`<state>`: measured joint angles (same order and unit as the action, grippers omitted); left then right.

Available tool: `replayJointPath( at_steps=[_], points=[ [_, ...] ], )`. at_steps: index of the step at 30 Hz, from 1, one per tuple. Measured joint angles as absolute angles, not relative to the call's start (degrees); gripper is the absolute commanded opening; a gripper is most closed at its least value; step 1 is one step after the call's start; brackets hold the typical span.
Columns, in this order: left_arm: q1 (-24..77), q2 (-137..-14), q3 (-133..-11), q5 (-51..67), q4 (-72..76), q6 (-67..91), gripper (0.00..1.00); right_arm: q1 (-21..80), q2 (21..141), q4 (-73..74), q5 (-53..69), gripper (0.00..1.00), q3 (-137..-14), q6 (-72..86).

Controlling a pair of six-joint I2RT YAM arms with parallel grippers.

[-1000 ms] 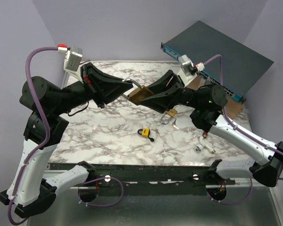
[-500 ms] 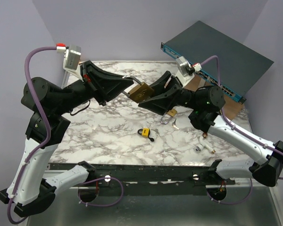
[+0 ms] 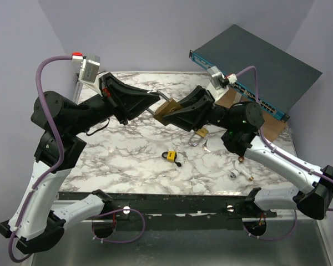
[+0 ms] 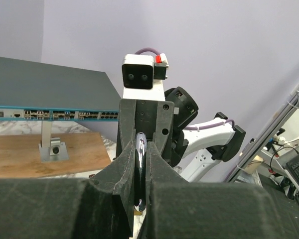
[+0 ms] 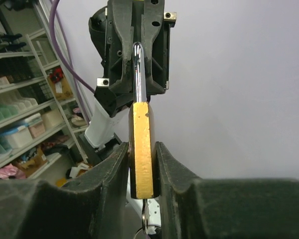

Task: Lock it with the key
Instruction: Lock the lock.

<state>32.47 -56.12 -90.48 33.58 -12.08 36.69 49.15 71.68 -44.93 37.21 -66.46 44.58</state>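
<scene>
A brass padlock [image 3: 165, 109] hangs in the air between both arms, above the back of the marble table [image 3: 127, 166]. My left gripper [image 3: 154, 100] is shut on its steel shackle [image 4: 140, 159], which stands edge-on between the pads. From the other side my right gripper [image 3: 171, 114] is shut on the brass body [image 5: 141, 149], both pads touching its flat faces. In the right wrist view the shackle [image 5: 138, 74] runs up into the left gripper. A key [image 5: 145, 219] sticks out of the bottom of the body, with a ring below it.
On the table lie a second brass padlock with keys [image 3: 201, 133], a small yellow padlock with a black shackle [image 3: 170, 155] and small silver parts [image 3: 233, 173]. A network switch [image 3: 255, 66] rests on a wooden board [image 3: 273, 128] at the back right.
The right gripper's jaws have closed onto the padlock body. The left arm has shifted a little to the right, still gripping the shackle.
</scene>
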Motion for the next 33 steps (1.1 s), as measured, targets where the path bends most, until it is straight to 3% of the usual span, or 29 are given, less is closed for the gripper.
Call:
replayJointPath(
  at_steps=[4,7,12,20,25,33],
  points=[
    [32.5,-56.0,-89.5,33.4,-11.6,36.8,0.00,49.1,71.7,-44.7,36.7,0.01,-66.1,44.6],
    [32.5,-55.6,-89.0,33.2,-11.8,36.7,0.00,49.1,71.2,-43.2,36.6,0.01,-66.1,43.7],
    [32.8,-55.5,-89.3,33.7,-15.4,34.0,0.22,49.2,67.3,-33.0,35.4,0.01,-66.1,38.0],
    [32.6,-55.5,-90.2,38.6,-27.3,25.5,0.23,49.1,59.2,-10.4,35.7,0.01,-66.2,27.0],
    [32.6,-56.5,-89.4,44.9,-32.4,22.5,0.18,49.1,57.5,0.9,36.6,0.01,-66.9,22.5],
    [32.6,-57.8,-85.3,52.1,-37.5,19.7,0.21,49.1,57.4,8.9,38.1,0.01,-67.6,19.8]
  ],
)
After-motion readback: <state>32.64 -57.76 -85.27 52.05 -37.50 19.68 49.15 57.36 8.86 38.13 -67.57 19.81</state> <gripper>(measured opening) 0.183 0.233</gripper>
